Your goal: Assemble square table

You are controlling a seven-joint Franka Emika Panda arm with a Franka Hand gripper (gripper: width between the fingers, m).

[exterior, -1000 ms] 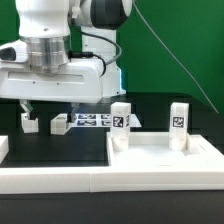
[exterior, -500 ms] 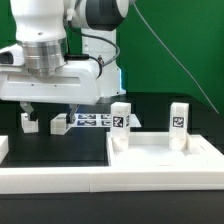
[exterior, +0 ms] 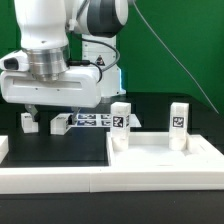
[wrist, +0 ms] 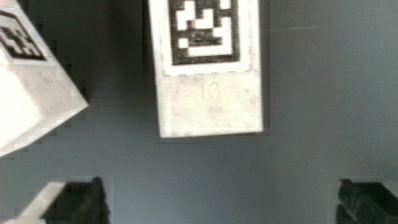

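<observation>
Here, the arm moves in above a loose leg:

Gripper [wrist: 222, 203]: jaws spread wide, nothing between them; both fingertips [wrist: 71, 203] show dark at the frame edge in the wrist view, clear of every part.

Target, judged: loose leg [wrist: 214, 68], white block w/ a tag on its upper face, lying flat on the dark tabletop [wrist: 320, 150].

Key relation: the leg lies under and just ahead of the open jaws, its near end between the two fingertip lines; its long axis runs away from the fingers, roughly square to the line joining them. A short advance and a drop should straddle it across its narrow width.

Neighbour: a second white part [wrist: 36, 90], tagged, sits just beside the leg, w/ a dark gap between; that side is the tighter one.

Open room: bare tabletop on the leg's other side.

Wider scene: gripper [exterior: 48, 112] hangs toward the tabletop's far edge, exterior view's left, above small legs [exterior: 29, 122].

Square table [exterior: 165, 160]: at the front edge, exterior view's right, w/ two upright legs [exterior: 120, 118], well apart from the gripper.

Marker board [exterior: 95, 120]: by the far edge.
</observation>
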